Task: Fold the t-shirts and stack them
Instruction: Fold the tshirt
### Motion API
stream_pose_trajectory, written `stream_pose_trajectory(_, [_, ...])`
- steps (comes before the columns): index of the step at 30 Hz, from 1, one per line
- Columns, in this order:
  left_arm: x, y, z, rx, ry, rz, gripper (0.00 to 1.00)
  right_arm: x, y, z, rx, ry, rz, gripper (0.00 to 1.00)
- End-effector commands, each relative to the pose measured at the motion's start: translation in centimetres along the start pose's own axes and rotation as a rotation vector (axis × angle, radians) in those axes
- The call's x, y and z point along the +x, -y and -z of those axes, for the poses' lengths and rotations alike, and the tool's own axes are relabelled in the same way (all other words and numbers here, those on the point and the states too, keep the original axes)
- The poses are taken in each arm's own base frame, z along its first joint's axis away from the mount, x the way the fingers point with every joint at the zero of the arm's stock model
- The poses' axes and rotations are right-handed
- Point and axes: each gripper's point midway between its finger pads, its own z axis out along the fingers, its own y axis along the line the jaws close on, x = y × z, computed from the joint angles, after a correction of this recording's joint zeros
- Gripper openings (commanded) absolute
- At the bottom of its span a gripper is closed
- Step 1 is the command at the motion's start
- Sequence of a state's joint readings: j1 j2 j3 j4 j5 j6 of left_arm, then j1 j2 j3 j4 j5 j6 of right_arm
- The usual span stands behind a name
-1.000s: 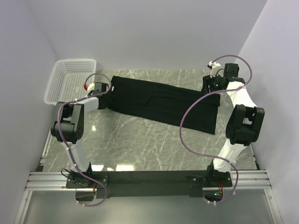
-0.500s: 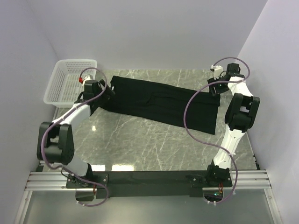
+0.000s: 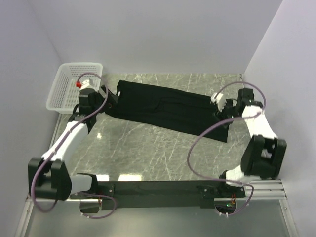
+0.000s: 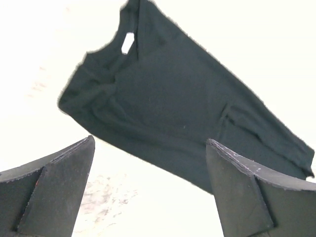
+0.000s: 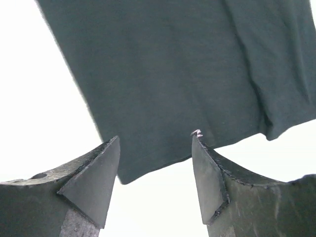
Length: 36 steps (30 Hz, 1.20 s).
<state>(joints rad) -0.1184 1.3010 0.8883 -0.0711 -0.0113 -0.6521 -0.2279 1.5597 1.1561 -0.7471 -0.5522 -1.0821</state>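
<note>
One black t-shirt (image 3: 168,108) lies flat on the marble table as a long folded strip running from back left to front right. In the left wrist view the t-shirt (image 4: 173,94) shows its collar end with a white neck label. My left gripper (image 3: 109,96) hovers just off that left end, and in its own view the left gripper (image 4: 150,141) stands wide open and empty. My right gripper (image 3: 220,110) is at the strip's right end. Seen from its wrist, the right gripper (image 5: 155,137) is open above the hem corner of the t-shirt (image 5: 168,69), holding nothing.
A white mesh basket (image 3: 63,94) stands at the back left corner, close behind the left arm. White walls close in the table at the back and on both sides. The arms' mounting rail (image 3: 158,190) runs along the near edge.
My left gripper has opened and let go of the shirt's left end, drawing slightly back. My right gripper has moved from the back right corner forward to the shirt's right end.
</note>
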Motion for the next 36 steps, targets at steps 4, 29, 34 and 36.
stream_pose_trajectory(4, [-3.3,-2.7,4.4,-0.032,0.144,0.014,1.0,3.2,-7.3,1.3,-0.051,-0.071,0.214,0.66])
stream_pose_trajectory(29, [0.5,-5.4,7.4,-0.028,0.106,0.078,0.99,7.4,-5.7,-4.7,0.156,-0.312,0.229,0.54])
stream_pose_trajectory(34, [0.6,-5.4,7.3,-0.025,0.105,0.079,1.0,7.7,-6.3,-5.0,0.137,-0.317,0.231,0.35])
stream_pose_trajectory(36, [0.7,-5.5,7.3,-0.027,0.102,0.078,0.99,7.6,-6.9,-4.9,0.117,-0.317,0.235,0.25])
